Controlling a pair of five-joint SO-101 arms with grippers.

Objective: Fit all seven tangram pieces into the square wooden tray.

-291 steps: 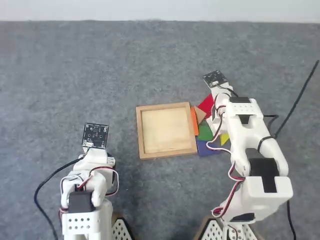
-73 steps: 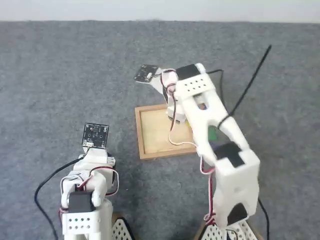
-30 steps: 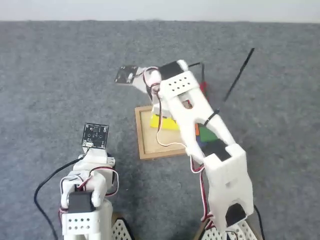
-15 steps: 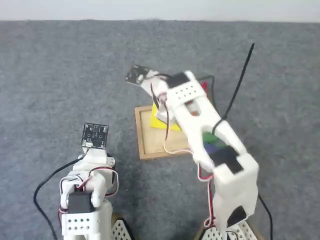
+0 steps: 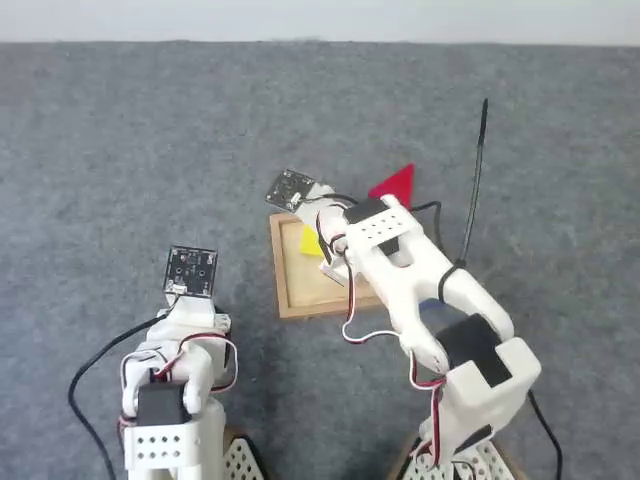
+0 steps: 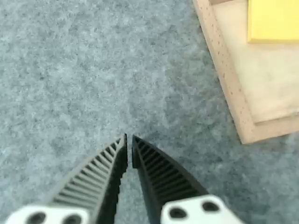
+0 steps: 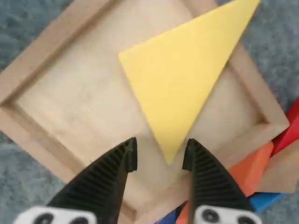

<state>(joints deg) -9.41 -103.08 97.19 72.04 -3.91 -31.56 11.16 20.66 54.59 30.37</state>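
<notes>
Left arm (image 5: 172, 375) folded back, left jaws closed. Right arm (image 5: 405, 270) stretched forward, right jaws parted, pointing down, empty.

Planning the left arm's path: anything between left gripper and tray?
No. The left wrist view shows bare grey carpet between the left gripper and the tray.

No legible text, numbers or signs anywhere. Wooden tray (image 5: 281, 270), yellow triangle (image 7: 187, 84) and grey worktop (image 5: 150, 130) are unmarked. Dark square board (image 5: 190, 271): markings too small to read.
</notes>
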